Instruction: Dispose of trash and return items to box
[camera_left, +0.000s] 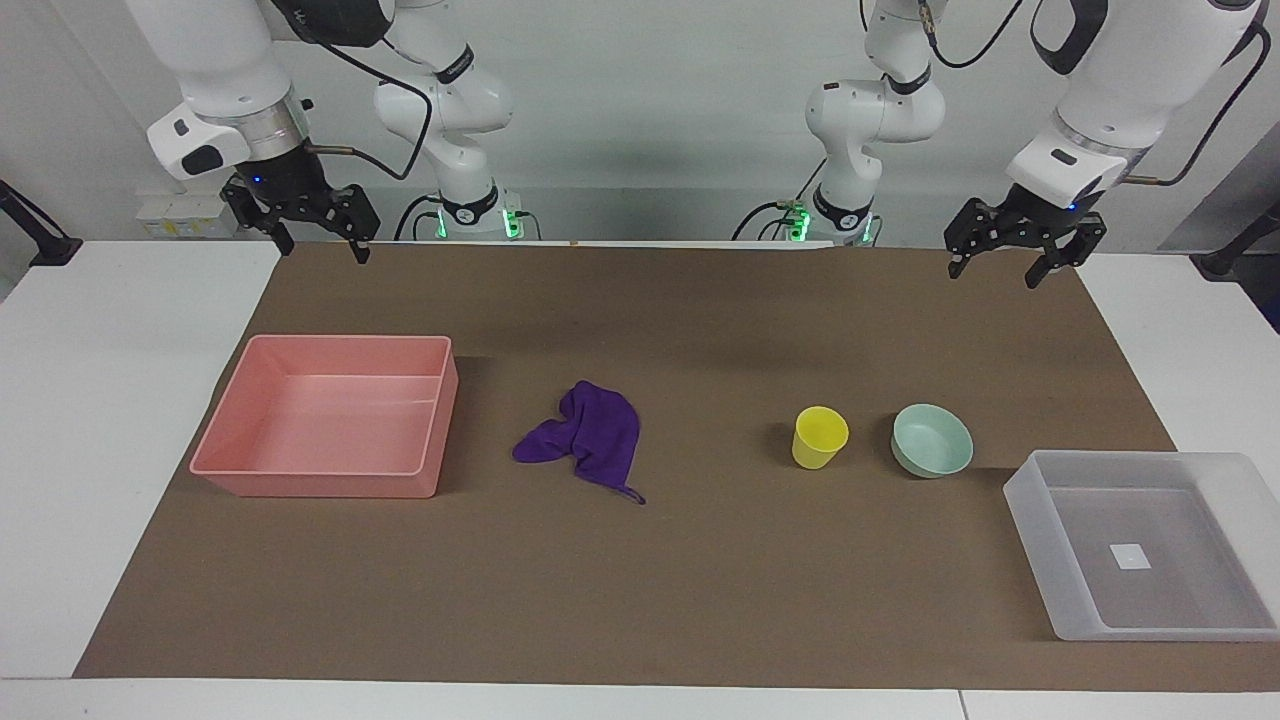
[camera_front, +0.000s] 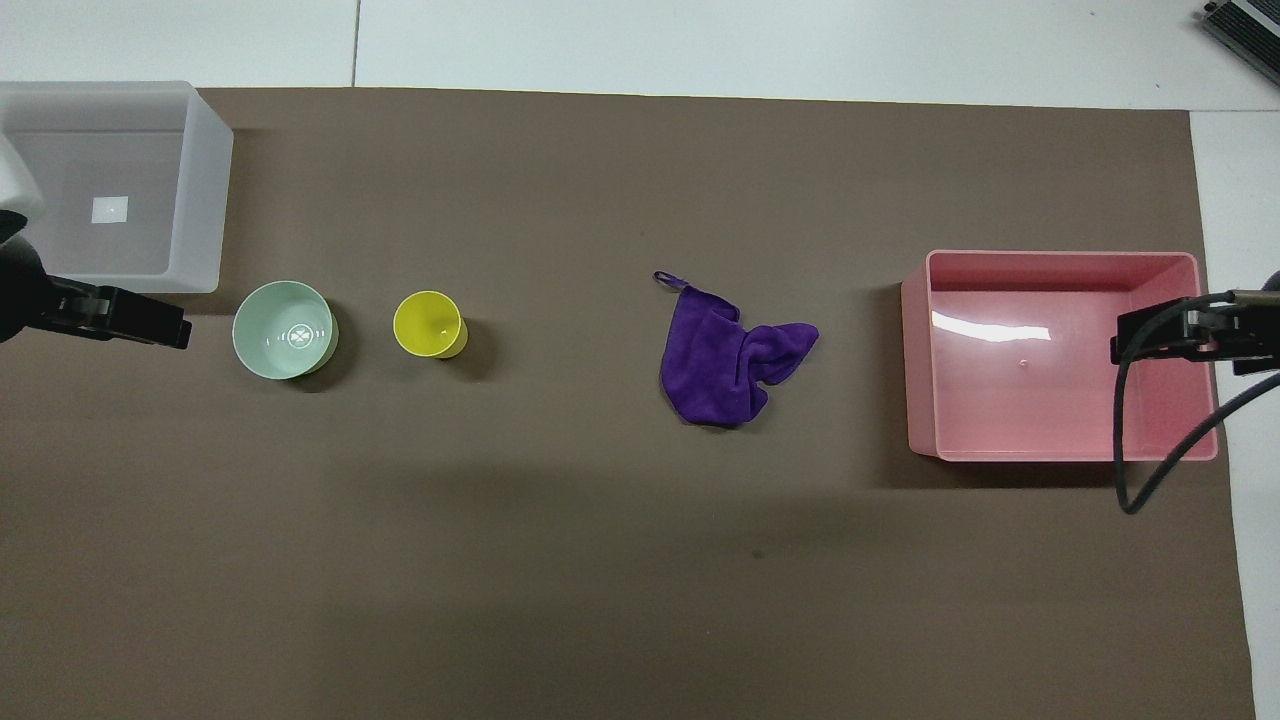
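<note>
The purple cloth (camera_left: 590, 440) (camera_front: 730, 365), the trash, lies crumpled on the brown mat mid-table. Toward the left arm's end stand the yellow cup (camera_left: 820, 437) (camera_front: 428, 324) and beside it the mint-green bowl (camera_left: 932, 440) (camera_front: 283, 329), both upright and empty. The translucent box (camera_left: 1035, 515) (camera_front: 205, 200) sits farther from the robots than the bowl, at the mat's corner, empty but for a white sticker. My left gripper (camera_left: 995, 272) (camera_front: 170, 322) hangs open high over the mat's end near the bowl and the translucent box. My right gripper (camera_left: 322, 250) (camera_front: 1122, 343) waits open at the right arm's end.
A pink opaque tray (camera_left: 320, 485) (camera_front: 920, 350) stands empty toward the right arm's end, beside the cloth. The brown mat (camera_left: 700, 590) covers most of the white table. A black cable loops below the right gripper in the overhead view.
</note>
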